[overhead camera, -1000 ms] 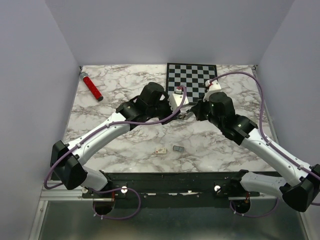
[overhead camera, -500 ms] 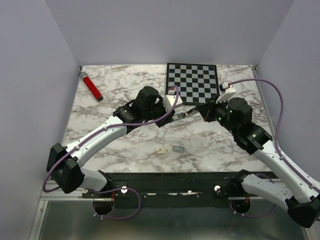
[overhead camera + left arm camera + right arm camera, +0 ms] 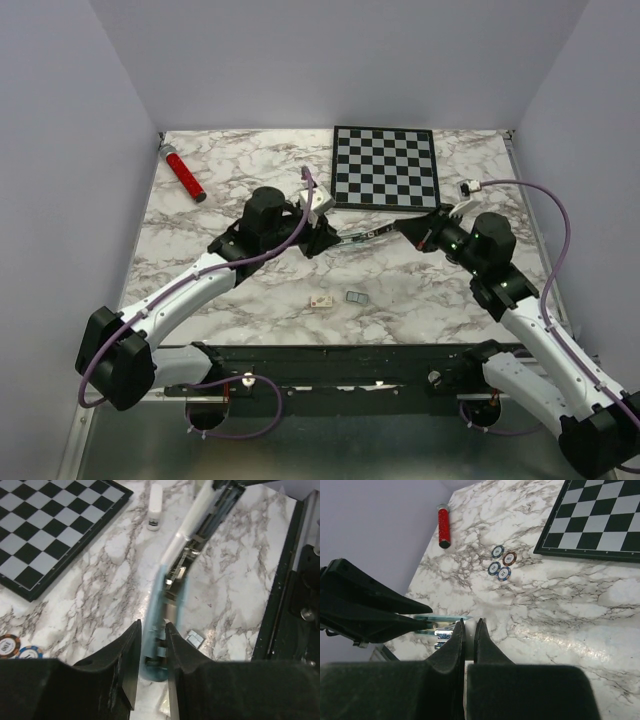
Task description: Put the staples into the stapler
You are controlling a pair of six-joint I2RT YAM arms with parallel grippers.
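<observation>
The stapler is swung open and held above the table between both grippers. My left gripper is shut on its light blue top, which sits between my fingers. My right gripper is shut on its white underside; the metal inside faces up. In the right wrist view the blue top runs from my right gripper to the left gripper. The staples lie on the table near the front, also in the left wrist view.
A small cream box lies left of the staples. A chessboard lies at the back, a red cylinder at the back left. Poker chips lie near the board. A white oblong bar lies on the table.
Both arms have drawn apart, the left gripper to the left and the right gripper to the right. The stapler has swung open and now stretches out between them.
</observation>
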